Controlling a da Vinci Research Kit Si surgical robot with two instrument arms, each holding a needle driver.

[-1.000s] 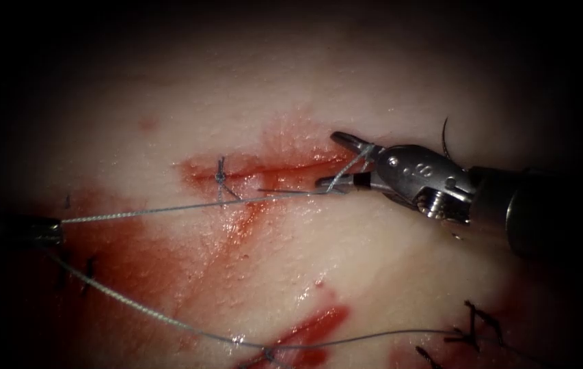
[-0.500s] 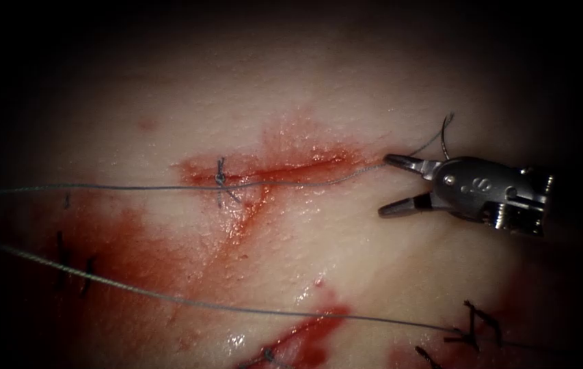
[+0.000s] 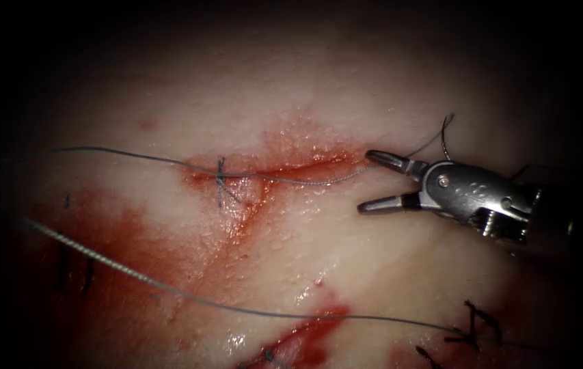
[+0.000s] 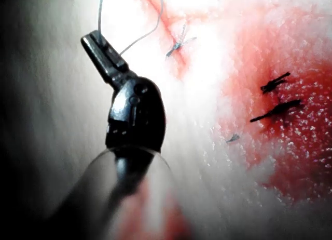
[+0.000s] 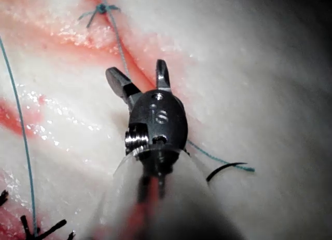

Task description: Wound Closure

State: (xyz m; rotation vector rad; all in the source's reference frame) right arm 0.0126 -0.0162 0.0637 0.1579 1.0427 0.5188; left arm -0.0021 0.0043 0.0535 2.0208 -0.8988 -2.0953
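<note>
The cut [image 3: 291, 166] runs across the tissue [image 3: 346, 266] with a knotted stitch [image 3: 221, 176] near its left end. My right tool [image 3: 368, 182] sits at the cut's right end with its jaws open and holding nothing. The thread [image 3: 134, 157] passes from the left through the knot and along the cut, right by the upper jaw. Close by the upper jaw of my right tool [image 5: 140, 74] lies the thread [image 5: 118, 42]. The curved needle [image 3: 443, 137] lies on the tissue behind that tool, free of both tools; needle [image 5: 225, 170]. My left tool [image 4: 92, 41] is shut on the thread [image 4: 137, 40].
A second strand of thread [image 3: 168, 290] crosses the lower tissue from left to right. Older dark stitches [image 3: 472, 324] sit at the lower right and others [image 3: 76, 270] at the lower left. Red fluid [image 3: 236, 219] stains the tissue around the cut.
My left tool has drawn back leftward out of the endoscope view with the thread. My right tool slid off the thread, backed to the right, then edged left. The strand through the knot now curves.
</note>
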